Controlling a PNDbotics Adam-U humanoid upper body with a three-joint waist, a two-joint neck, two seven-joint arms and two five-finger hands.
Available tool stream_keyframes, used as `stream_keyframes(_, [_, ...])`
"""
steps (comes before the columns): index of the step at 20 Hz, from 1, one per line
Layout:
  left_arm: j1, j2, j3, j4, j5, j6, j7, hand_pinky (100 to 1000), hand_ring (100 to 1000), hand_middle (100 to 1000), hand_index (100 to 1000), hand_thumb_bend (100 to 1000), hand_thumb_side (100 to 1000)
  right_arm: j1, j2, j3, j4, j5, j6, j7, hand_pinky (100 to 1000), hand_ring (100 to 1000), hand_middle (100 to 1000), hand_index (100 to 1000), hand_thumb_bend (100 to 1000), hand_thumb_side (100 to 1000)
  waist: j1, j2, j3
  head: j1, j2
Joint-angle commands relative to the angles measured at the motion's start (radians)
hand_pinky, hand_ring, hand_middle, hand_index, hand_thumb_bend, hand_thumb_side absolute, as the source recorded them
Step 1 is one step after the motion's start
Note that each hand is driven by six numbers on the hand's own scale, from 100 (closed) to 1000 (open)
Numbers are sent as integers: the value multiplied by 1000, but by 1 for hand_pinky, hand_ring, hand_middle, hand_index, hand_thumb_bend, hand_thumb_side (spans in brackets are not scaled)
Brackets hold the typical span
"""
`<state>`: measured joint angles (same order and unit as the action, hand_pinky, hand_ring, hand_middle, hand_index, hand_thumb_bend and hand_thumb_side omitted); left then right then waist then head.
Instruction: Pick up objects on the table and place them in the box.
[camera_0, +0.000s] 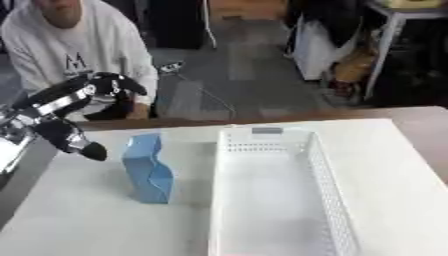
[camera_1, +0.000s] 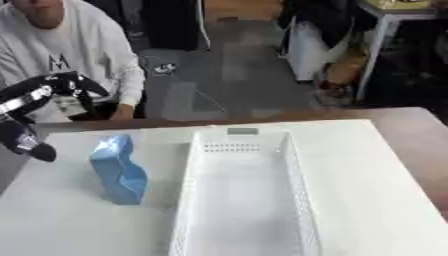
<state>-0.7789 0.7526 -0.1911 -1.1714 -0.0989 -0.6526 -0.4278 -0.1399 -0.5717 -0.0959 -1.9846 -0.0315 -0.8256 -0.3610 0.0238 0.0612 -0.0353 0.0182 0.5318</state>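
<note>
From the left eye view, the robot's left hand (camera_0: 61, 117) hangs above the table's left edge, spread wide: fingers arch out at the top, the thumb points down and toward the blue object (camera_0: 149, 168), with nothing between them. It touches nothing. The blue object, a tall wavy-sided block, stands upright on the white table (camera_0: 87, 220), just beside the left wall of the long white perforated box (camera_0: 328, 185).

In the right eye view the same hand sits at the left border, partly cut off, equally spread and empty, well clear of the block.
</note>
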Motion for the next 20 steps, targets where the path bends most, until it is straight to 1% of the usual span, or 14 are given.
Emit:
stream_keyframes(1, [-43, 12, 12, 51, -46, -22, -25, 604, 579, 793, 896, 1000, 766, -20, -22, -13, -15, -8, -3, -24, 342, 546, 645, 683, 100, 620, 1, -12, -3, 9, -10])
stream_keyframes(5, [-80, -7, 13, 122, -115, -53, -41, 619, 595, 800, 904, 1000, 767, -24, -21, -18, -15, -13, 4, -47, 341, 542, 639, 678, 100, 622, 1, -10, -7, 10, -20])
stream_keyframes(9, [-106, -27, 22, 186, -169, -73, -79, 637, 611, 807, 909, 1000, 761, -30, -21, -19, -15, -15, 13, -65, 342, 540, 636, 677, 100, 623, 2, -9, -11, 12, -18])
stream_keyframes(10, [-113, -32, 26, 201, -183, -77, -87, 638, 612, 806, 909, 1000, 762, -31, -21, -19, -15, -16, 16, -70, 342, 540, 636, 676, 100, 640, 2, -9, -11, 12, -16])
stream_keyframes(11, [-120, -35, 30, 218, -200, -79, -94, 648, 623, 812, 912, 1000, 759, -32, -21, -19, -15, -17, 18, -74, 342, 539, 633, 676, 100, 625, 2, -9, -12, 15, -14])
stream_keyframes(14, [-138, -43, 38, 264, -263, -89, -110, 659, 634, 815, 914, 1000, 755, -36, -22, -17, -15, -17, 23, -82, 342, 538, 633, 676, 100, 626, 3, -8, -14, 17, -11])
stream_keyframes(15, [-143, -45, 40, 277, -285, -93, -111, 673, 650, 819, 916, 1000, 739, -37, -22, -16, -15, -16, 24, -83, 341, 538, 633, 676, 100, 627, 4, -8, -15, 16, -11])
stream_keyframes(20, [-161, -61, 45, 331, -383, -113, -123, 691, 670, 825, 923, 1000, 714, -43, -21, -12, -15, -18, 26, -81, 340, 537, 633, 676, 100, 628, 4, -4, -19, 10, -14])
